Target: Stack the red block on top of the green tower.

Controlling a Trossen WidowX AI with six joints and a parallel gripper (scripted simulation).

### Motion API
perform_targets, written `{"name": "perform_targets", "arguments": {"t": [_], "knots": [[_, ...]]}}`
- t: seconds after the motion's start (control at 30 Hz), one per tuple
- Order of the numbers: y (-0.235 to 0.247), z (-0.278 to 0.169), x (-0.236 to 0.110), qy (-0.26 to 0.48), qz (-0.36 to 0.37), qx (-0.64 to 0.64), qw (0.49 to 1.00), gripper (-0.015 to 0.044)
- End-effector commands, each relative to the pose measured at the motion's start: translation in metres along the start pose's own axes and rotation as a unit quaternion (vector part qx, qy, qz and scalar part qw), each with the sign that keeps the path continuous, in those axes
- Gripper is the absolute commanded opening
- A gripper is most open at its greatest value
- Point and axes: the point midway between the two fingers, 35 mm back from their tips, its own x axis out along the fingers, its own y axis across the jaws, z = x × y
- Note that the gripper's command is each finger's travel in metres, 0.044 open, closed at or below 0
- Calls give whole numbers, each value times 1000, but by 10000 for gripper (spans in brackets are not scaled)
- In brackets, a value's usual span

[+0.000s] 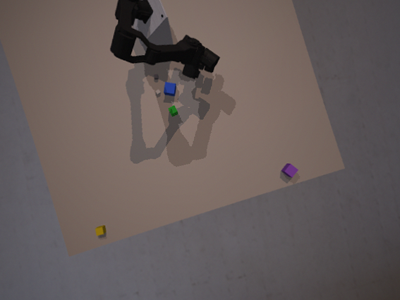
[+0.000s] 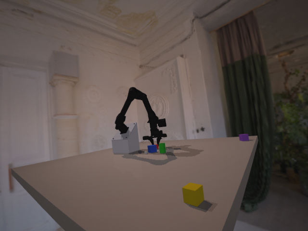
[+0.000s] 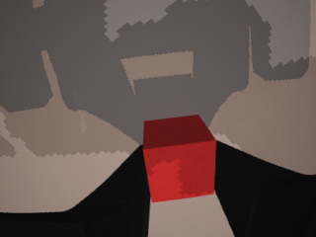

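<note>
Black fingers of the tool [image 3: 182, 188] were pressed against both sides of the red block [image 3: 181, 161], pinching it while it sat low on the beige surface [image 2: 104, 188]; in the wrist view we saw the block's flanks meeting the dark pads with no gap. From outside, the tool [image 2: 154, 141] hung straight down under the arm, and only a sliver of the red block [image 2: 156, 146] showed behind the blue cube [image 2: 151, 148]. Just beside it stood the green tower [image 2: 162, 147], upright, near the tool's outer finger. Farther out lay a yellow cube [image 2: 193, 194] and a purple cube [image 2: 243, 137], well apart from the work. We judged the main risk to be the closeness of the tower: a sideways carry before enough lift could brush it and topple it. A grip biased toward one edge could also let the block twist and land crooked on the narrow top.
</note>
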Motion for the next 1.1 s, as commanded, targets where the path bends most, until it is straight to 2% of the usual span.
{"name": "perform_targets", "arguments": {"t": [0.0, 0.1, 0.77, 1.07], "knots": [[0, 0, 0, -1, -1, -3, 1000, 78], [0, 0, -6, -1, 0, -3, 1000, 0], [2, -1, -116, 1, 1, -3, 1000, 0], [4, 3, -120, 2, 2, -2, 1000, 0]]}}
